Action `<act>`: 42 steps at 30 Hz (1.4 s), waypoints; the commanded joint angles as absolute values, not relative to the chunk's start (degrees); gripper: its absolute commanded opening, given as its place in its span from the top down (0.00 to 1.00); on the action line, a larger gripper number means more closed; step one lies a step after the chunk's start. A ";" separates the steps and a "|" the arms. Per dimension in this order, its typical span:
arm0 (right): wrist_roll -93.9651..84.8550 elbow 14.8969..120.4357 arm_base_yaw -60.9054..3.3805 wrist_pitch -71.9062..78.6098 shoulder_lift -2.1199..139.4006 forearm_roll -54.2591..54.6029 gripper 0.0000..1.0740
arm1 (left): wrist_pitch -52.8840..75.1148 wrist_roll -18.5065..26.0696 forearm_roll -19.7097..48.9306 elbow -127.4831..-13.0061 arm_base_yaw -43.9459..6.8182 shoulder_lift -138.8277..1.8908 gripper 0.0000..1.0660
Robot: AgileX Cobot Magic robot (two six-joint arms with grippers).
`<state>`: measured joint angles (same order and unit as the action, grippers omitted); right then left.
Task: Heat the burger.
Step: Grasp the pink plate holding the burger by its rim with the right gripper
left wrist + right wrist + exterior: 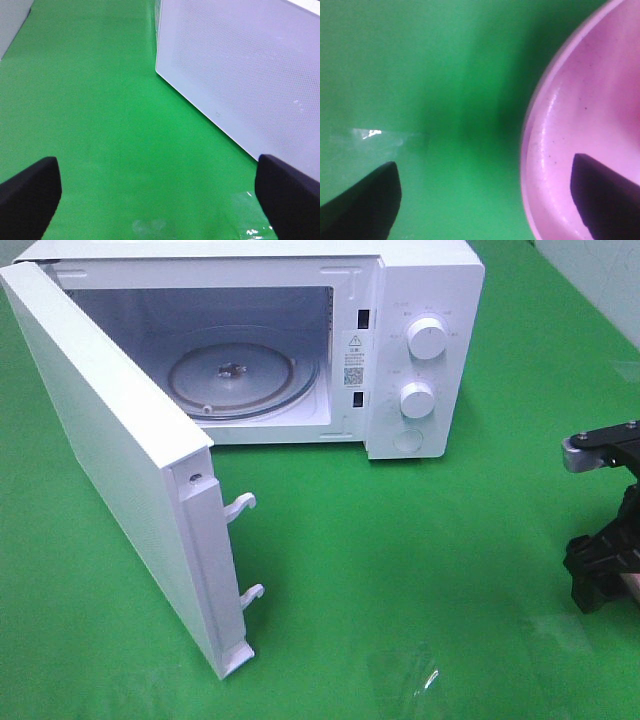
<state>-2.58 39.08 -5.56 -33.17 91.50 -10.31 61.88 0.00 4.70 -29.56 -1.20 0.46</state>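
The burger is out of view in every frame. A pink plate (580,100) fills one side of the right wrist view. My right gripper (485,200) is open and straddles the plate's rim: one fingertip (605,195) hangs over the plate's inside, the other (370,200) over the green cloth outside. In the exterior high view only part of the right arm (605,540) shows, at the right edge. My left gripper (160,200) is open with nothing between its fingers, high over the cloth beside the outer face of the microwave door (240,75).
A white microwave (425,300) stands at the back with its door (110,440) swung wide toward the front left. Its glass turntable (240,375) is bare. Two door latch hooks (243,505) stick out from the door's edge. Green cloth (400,570) covers the table.
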 commanded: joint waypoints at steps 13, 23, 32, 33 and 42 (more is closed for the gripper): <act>-2.98 38.73 -3.27 -25.27 98.26 -13.24 0.24 | 61.02 0.00 4.98 -29.51 -1.60 1.20 0.06; -1.32 38.27 -2.69 -21.94 98.38 -15.41 0.31 | 61.02 0.00 4.98 -29.51 -1.60 1.20 0.06; 1.83 38.10 -2.69 -22.35 101.13 -17.65 0.33 | 61.02 0.00 4.98 -29.51 -1.60 1.20 0.06; 2.52 38.10 -2.69 -22.69 101.47 -17.65 0.39 | 61.02 0.00 4.98 -29.51 -1.60 1.20 0.06; 3.09 38.10 -2.69 -23.43 101.47 -17.82 0.86 | 61.02 0.00 4.98 -29.51 -1.60 1.20 0.06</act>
<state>2.46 38.56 -2.81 -22.57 100.55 -19.08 61.88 0.00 4.70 -29.56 -1.20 0.46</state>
